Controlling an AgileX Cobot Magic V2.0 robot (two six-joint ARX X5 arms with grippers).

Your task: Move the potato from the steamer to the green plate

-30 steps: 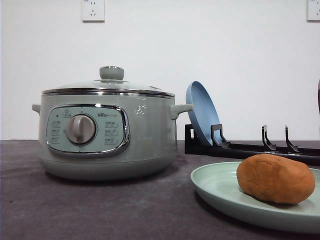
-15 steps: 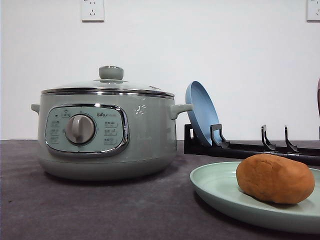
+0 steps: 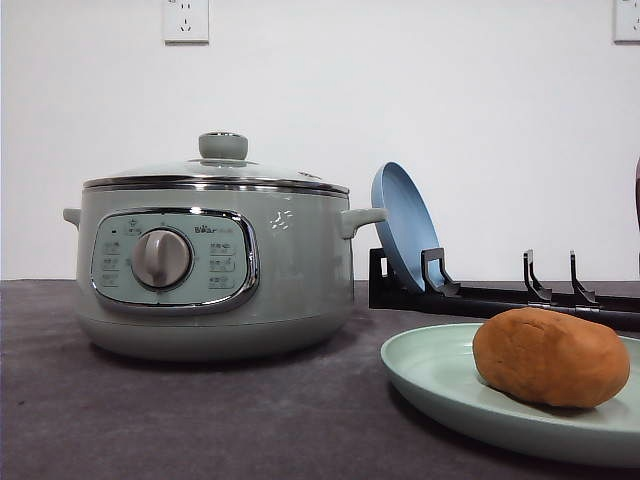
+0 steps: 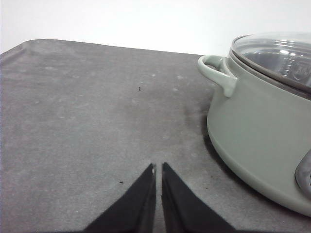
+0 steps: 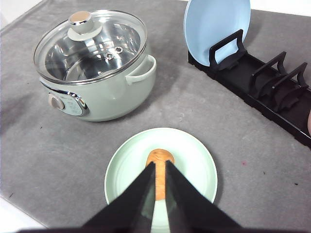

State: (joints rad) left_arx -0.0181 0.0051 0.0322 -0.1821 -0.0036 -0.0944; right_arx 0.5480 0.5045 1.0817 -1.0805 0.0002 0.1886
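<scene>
Only my left gripper has moved since a second ago: potato (image 3: pixel 550 357) on green plate (image 3: pixel 440 385), transfer looks done.

Both my grippers are clenched on nothing: the left gripper (image 4: pixel 158 170) sits low over bare counter (image 4: pixel 82 116) beside the steamer (image 3: pixel 215 270), the right gripper (image 5: pixel 161 167) hangs above the potato, apart from it. In the front view the plate lies at about 4 o'clock from the lidded steamer, the potato near its middle. To finish well, I judge I should lift straight up and clear without nudging the plate. Smooth, matte, orange-brown and oval, the potato could roll if bumped.
</scene>
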